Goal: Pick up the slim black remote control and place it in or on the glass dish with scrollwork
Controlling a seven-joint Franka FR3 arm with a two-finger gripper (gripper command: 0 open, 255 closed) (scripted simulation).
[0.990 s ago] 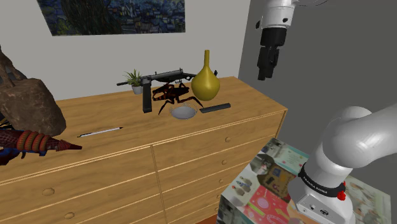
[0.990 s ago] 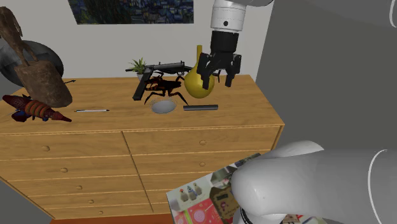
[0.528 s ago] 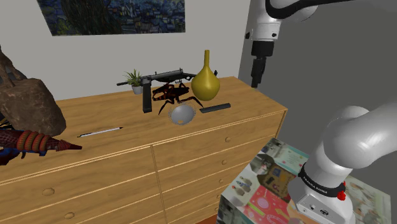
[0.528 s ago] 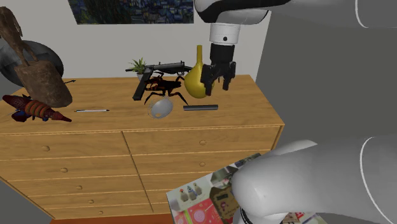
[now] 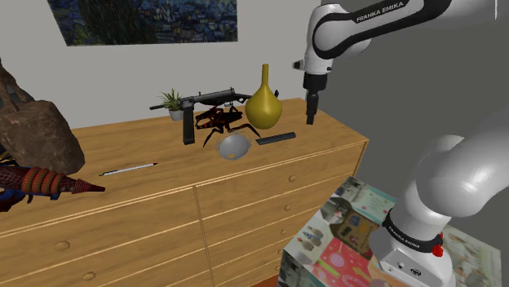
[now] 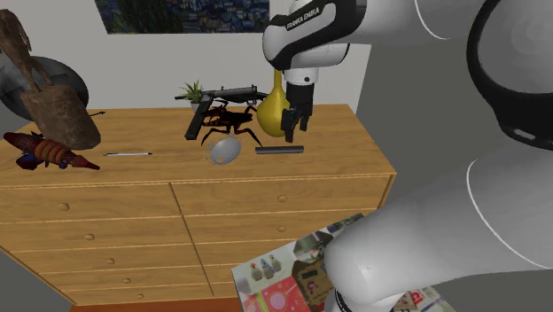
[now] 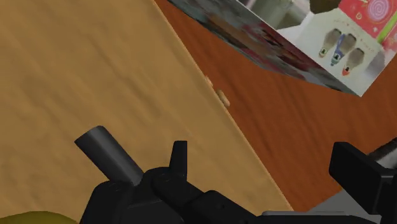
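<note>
The remote lies flat on the dresser, just at the dish's 3 o'clock in the shoulder view, its long axis running 9 to 3. The pincer hangs at the remote's 1 o'clock. It is apart.

White arm arches up & over, wrist bent straight down. Black gripper hangs vertical, just to the shoulder view's right of the yellow vase, tips approx. level w/ vase belly. In 2nd ext. view fingers stand slightly apart, nothing between them.
</note>
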